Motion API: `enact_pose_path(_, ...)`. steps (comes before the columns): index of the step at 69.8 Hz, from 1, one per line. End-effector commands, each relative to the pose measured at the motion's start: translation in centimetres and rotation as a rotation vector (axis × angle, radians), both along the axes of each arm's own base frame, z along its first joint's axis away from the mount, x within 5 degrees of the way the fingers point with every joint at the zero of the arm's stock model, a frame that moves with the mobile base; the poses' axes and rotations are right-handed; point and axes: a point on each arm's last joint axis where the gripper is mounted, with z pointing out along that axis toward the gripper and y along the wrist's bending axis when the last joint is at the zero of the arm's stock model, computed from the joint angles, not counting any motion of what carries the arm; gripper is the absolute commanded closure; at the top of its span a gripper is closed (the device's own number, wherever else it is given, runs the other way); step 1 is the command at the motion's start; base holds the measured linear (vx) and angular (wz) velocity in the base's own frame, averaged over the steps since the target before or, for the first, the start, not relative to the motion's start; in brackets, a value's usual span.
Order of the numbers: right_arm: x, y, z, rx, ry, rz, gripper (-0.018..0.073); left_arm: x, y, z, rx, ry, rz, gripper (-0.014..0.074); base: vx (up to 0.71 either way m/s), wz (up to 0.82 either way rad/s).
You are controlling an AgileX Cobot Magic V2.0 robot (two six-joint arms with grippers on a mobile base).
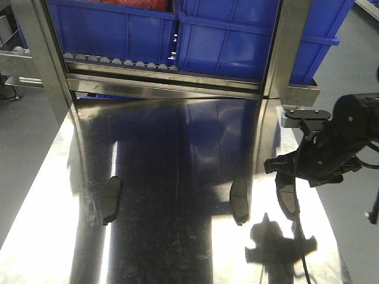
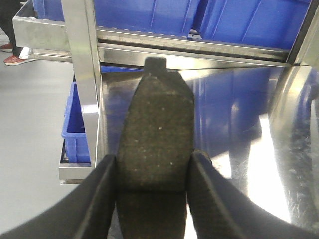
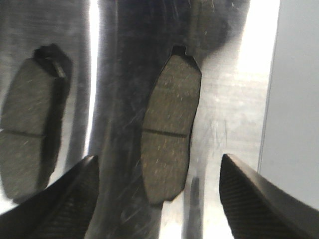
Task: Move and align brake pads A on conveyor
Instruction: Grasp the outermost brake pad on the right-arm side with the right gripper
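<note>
We see brake pads (image 3: 169, 129) of dark grey, flecked with pale specks (a thin dark line crosses each face). The tabletop (image 1: 177, 236) is scratched silver steel, the far bins (image 1: 112, 29) bright blue, the floor (image 1: 23, 136) plain grey.

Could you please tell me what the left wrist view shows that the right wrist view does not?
Only the left wrist view: the left gripper closed on a held brake pad, with blue bins and a steel frame behind. Only the right wrist view: the open right gripper straddling one lying pad, with a second pad further left in the picture, both flat and grooved. Both: the shiny steel tabletop.
</note>
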Motion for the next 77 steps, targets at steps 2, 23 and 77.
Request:
enact_pose_path(2, 1.6, 0.1, 1.4, -0.019, -0.042, 0.003, 0.0076, 0.2, 0.0, 1.6, -0.029, -0.109, 0.002, 0.0602, 0.00, 0.00)
enact_pose_path(23, 4.3, 0.5, -0.4, -0.044, 0.098, 0.002, 0.0076, 0.2, 0.0, 1.6, -0.029, -0.109, 0.002, 0.0602, 0.00, 0.00)
enact_pose_path(77, 5.2, 0.7, -0.1, -0.031, 0.087, -0.024, 0.0571, 0.2, 0.0, 1.6, -0.029, -0.109, 0.002, 0.0602, 0.00, 0.00)
